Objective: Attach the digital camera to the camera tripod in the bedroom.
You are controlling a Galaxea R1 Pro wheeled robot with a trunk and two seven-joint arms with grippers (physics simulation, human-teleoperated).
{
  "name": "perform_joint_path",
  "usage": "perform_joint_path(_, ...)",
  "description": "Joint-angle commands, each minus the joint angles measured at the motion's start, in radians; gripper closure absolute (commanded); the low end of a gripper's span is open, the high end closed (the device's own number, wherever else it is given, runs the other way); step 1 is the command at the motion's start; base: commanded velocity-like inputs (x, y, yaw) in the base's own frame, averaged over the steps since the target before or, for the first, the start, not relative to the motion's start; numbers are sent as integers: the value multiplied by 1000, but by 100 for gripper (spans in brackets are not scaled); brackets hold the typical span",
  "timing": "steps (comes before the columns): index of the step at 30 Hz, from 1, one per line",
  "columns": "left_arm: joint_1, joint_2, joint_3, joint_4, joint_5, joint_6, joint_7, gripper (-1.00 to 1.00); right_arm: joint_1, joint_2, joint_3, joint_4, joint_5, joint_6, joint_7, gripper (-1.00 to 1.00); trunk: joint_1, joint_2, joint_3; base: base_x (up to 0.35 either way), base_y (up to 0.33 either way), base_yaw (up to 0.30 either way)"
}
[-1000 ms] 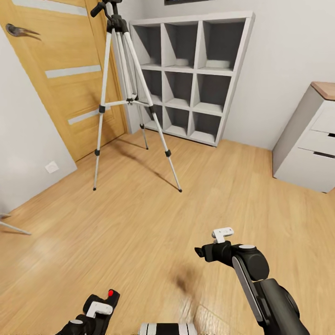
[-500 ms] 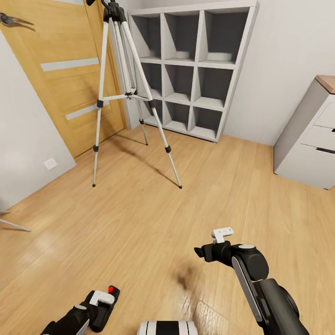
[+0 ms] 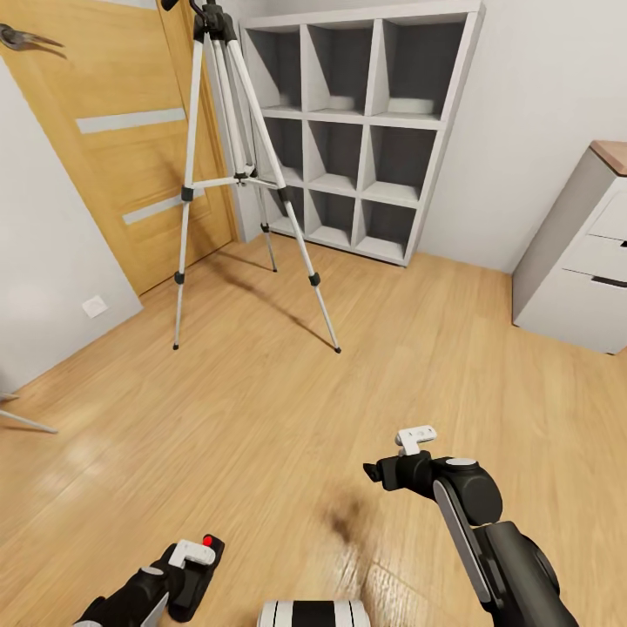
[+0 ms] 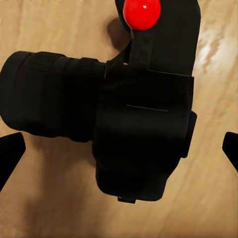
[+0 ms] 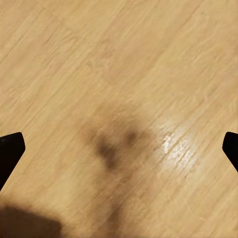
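Standing on the light wood plank floor [image 3: 287,409], the tall silver-grey tripod with black joints [image 3: 233,178] sits beside the oak door with frosted strips [image 3: 113,131] and the grey cube shelf [image 3: 366,131]. Left hand [image 3: 187,570] low at the robot's front, open over the small matte-black camera with stubby lens and red dot [image 4: 114,114], well apart from the tripod. Right hand [image 3: 383,475] released, fingertips spread wide over bare floor. No legible writing on camera.
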State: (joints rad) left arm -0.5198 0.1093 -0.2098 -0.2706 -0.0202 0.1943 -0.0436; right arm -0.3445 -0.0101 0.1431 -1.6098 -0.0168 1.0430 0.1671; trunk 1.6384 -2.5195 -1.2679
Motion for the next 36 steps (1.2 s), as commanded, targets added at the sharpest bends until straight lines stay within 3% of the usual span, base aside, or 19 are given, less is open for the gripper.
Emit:
perform_joint_path(1, 0, 0, -2, -3, -4, 7, -2, -100, -1, -1, 1, -1, -1, 4, 0, -100, 0, 0, -1, 0, 0, 0)
perform_joint_path(20, -9, -2, -6, -4, -9, 9, 1, -100, -1, -1, 27, -1, 0, 4, -2, -100, 8, -4, -70, 0, 0, 0)
perform_joint_path(36, -9, -6, -8, -4, -8, 4, 0, -100, 1, -5, 29, -1, 0, 4, -2, -100, 8, -5, -74, 0, 0, 0)
